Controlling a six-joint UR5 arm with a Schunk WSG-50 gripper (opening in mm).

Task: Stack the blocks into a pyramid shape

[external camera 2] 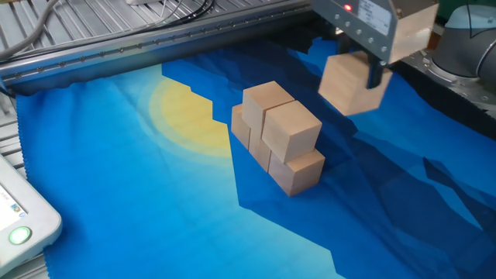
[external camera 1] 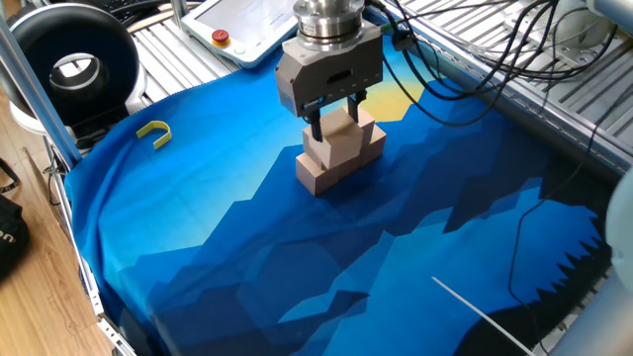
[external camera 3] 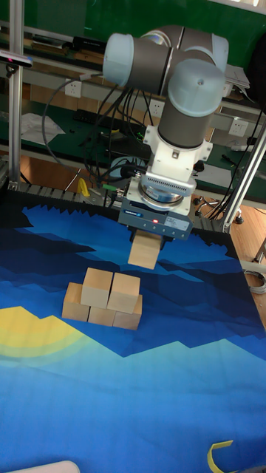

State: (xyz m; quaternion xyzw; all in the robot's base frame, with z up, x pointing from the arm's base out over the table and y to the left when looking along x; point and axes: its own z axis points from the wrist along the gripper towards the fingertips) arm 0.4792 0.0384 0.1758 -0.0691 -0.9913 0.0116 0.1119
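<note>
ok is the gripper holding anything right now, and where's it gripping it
Yes: the gripper holds one plain tan wooden cube in the air, fingers clamped on its upper opposite sides.

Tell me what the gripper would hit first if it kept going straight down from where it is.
Probably the blue cloth, just beside the stacked blocks: the gripper and its held block hang off to their side, though depth is uncertain.
</note>
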